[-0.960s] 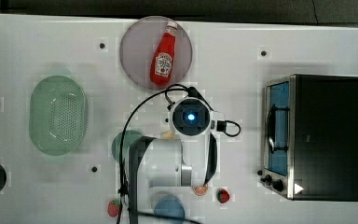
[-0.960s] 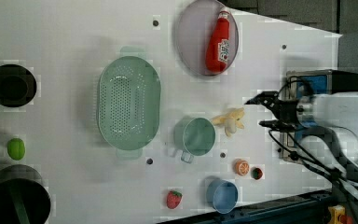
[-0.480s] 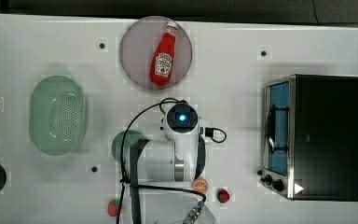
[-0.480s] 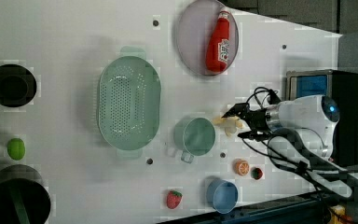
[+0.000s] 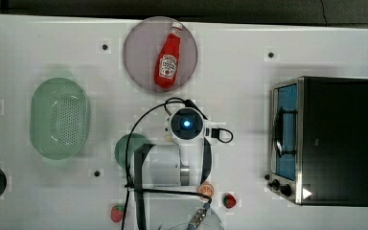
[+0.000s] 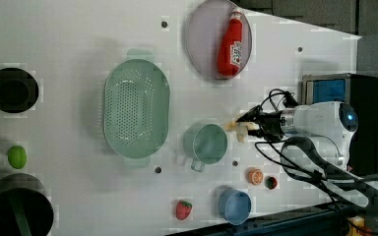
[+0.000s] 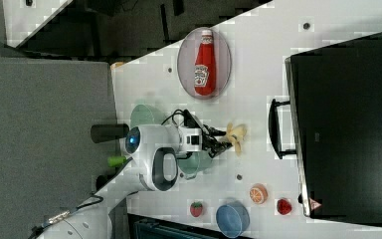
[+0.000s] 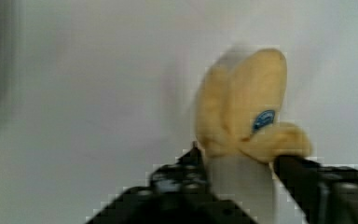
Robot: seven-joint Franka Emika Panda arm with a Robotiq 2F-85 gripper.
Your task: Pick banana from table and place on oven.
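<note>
The small, pale cream-yellow banana [image 8: 242, 107], half peeled with a blue sticker on its skin, lies on the large flat white counter [image 5: 278, 28], just right of the green handled cup [image 6: 205, 143] in the left view. The black jaws of the gripper [image 8: 240, 163] stand on either side of its pale lower end in the wrist view, drawn in narrow against it, though whether they truly pinch it I cannot tell. In the right view the gripper [image 7: 224, 141] points almost straight down at the banana [image 7: 237, 135], which sits between the white robot arm [image 7: 154, 154] and the black handle of the boxy black toaster oven [image 7: 348, 124]. In the left view the banana [image 6: 239, 129] shows as a pale scrap at the gripper [image 6: 248, 124] tip. In the top view the arm's round wrist with a blue light [image 5: 187, 123] covers the spot, and the oven [image 5: 335, 139], with silver frame and blue-tinted glass door, stands well apart to the top view's right. Farther up the top view a red ketchup bottle [image 5: 168, 56] lies on a round grey plate [image 5: 136, 43]; a pale green perforated colander [image 5: 60, 117] sits to the top view's left. Near the left view's lower edge are an orange slice [image 6: 255, 176], a strawberry [image 6: 183, 209] and a blue bowl [image 6: 234, 205].
</note>
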